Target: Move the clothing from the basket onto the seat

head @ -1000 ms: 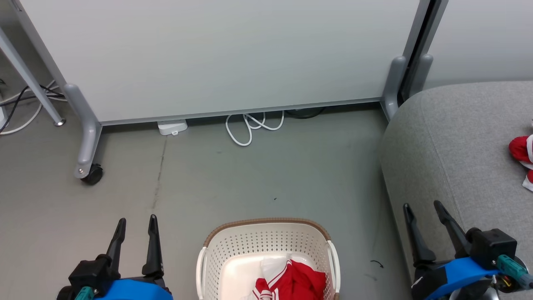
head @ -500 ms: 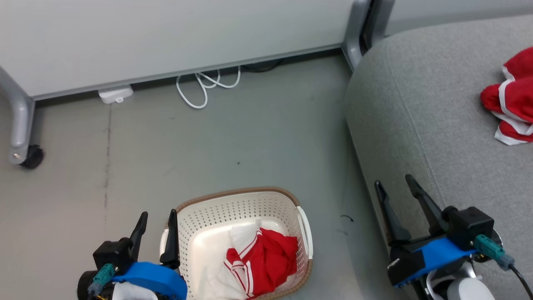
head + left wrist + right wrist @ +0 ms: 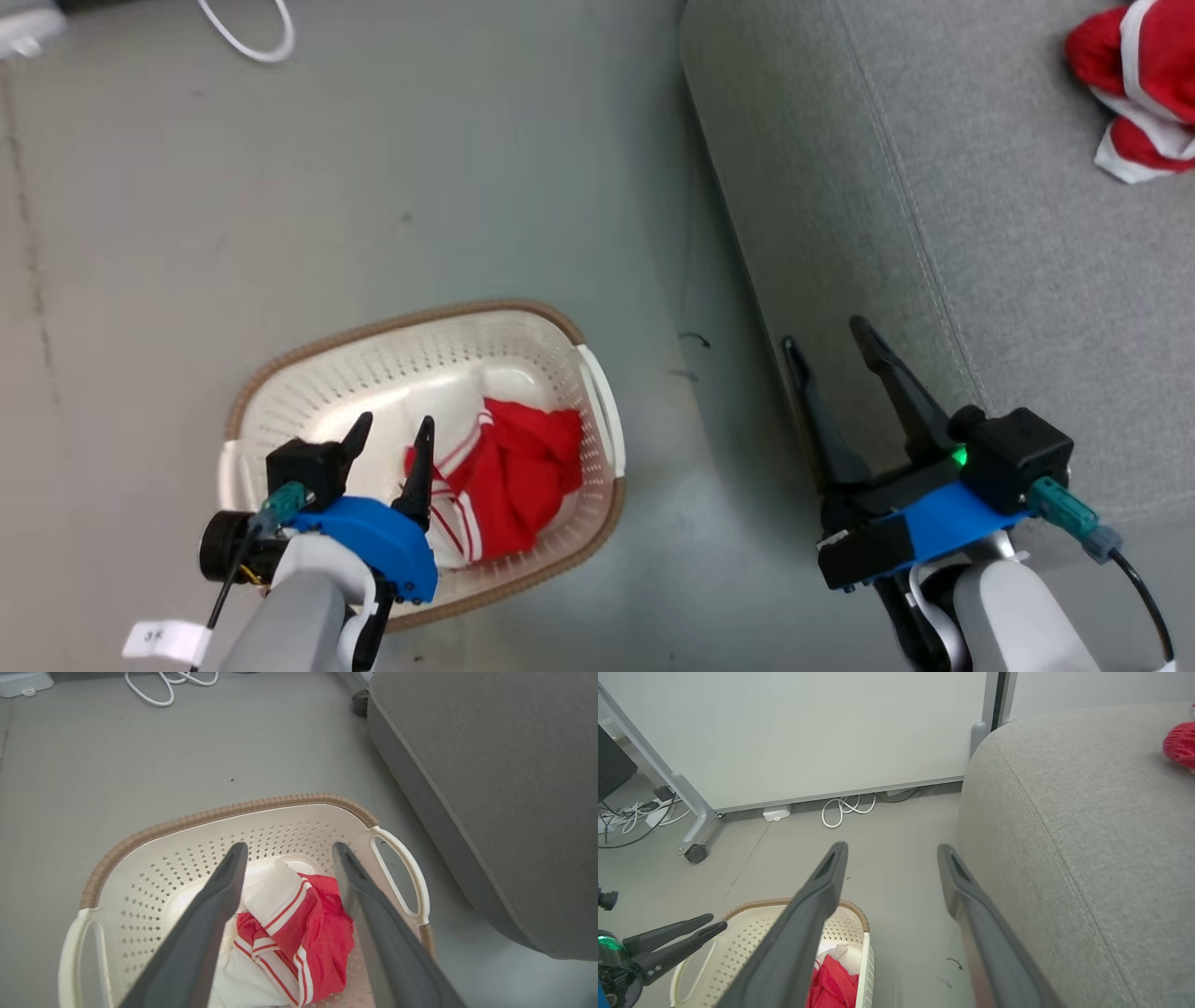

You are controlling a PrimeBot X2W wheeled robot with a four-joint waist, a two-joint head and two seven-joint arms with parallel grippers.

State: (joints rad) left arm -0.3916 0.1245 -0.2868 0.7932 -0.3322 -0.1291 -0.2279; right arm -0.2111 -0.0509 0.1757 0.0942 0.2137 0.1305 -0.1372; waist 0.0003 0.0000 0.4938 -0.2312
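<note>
The cream basket (image 3: 392,322) with a brown rim stands on the grey floor, left of the seat (image 3: 934,187). Red clothing with white stripes (image 3: 518,471) lies bunched in its right half. My left gripper (image 3: 394,425) hangs open above the basket's inside, just left of that clothing; the left wrist view shows the garment (image 3: 303,933) between and below its fingers (image 3: 219,891). My right gripper (image 3: 825,333) stands open and empty over the seat's left edge. Another red and white garment (image 3: 1134,93) lies on the seat at the far right.
A white panel on a grey frame (image 3: 808,732) with a caster wheel (image 3: 696,853) closes off the far side. A coiled white cable (image 3: 845,809) and a small white box (image 3: 776,812) lie at its foot. Bare floor (image 3: 420,168) surrounds the basket.
The head camera has tipped down and turned, so the whole picture shifted. My left gripper has come from left of the basket to above its inside. Both grippers stay open.
</note>
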